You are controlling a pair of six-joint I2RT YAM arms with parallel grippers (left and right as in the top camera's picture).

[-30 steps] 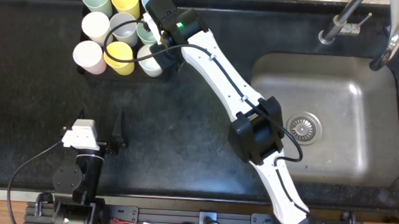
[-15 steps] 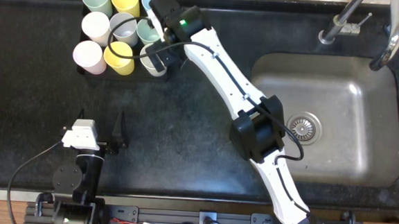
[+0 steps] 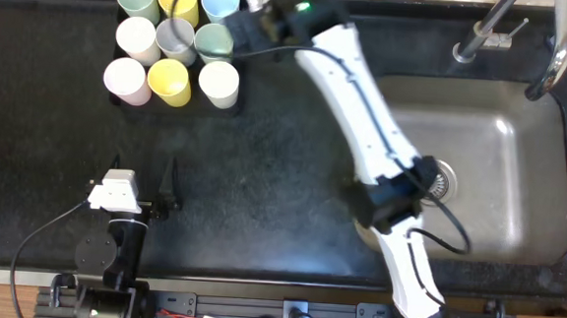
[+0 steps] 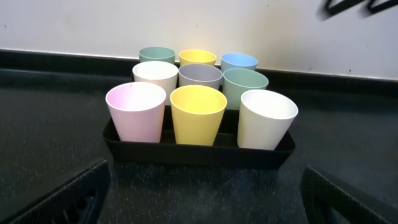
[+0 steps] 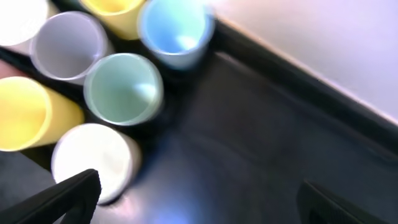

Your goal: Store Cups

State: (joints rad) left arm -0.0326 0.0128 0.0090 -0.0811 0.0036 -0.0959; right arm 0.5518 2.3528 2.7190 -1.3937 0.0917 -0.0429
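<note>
Several cups stand upright in a black tray (image 4: 199,157) at the counter's back left, three rows of three. The front row holds a pink cup (image 3: 128,78), a yellow cup (image 3: 169,81) and a white cup (image 3: 219,81). That white cup (image 5: 93,158) stands free at the tray's corner. My right gripper (image 3: 255,1) hangs lifted beside the tray's right back corner, near the blue cup (image 5: 174,28); in its wrist view the right gripper (image 5: 205,208) is open and empty. My left gripper (image 3: 145,168) is held open above the counter in front of the tray, facing the cups (image 4: 196,112).
A steel sink (image 3: 460,170) with a faucet (image 3: 489,29) takes up the right side. The dark counter (image 3: 263,177) between tray and sink is flat. A wall runs behind the tray (image 4: 280,25).
My right gripper has let go of the white cup at the tray's front right corner and has risen up and back toward the wall. The left arm has not moved.
</note>
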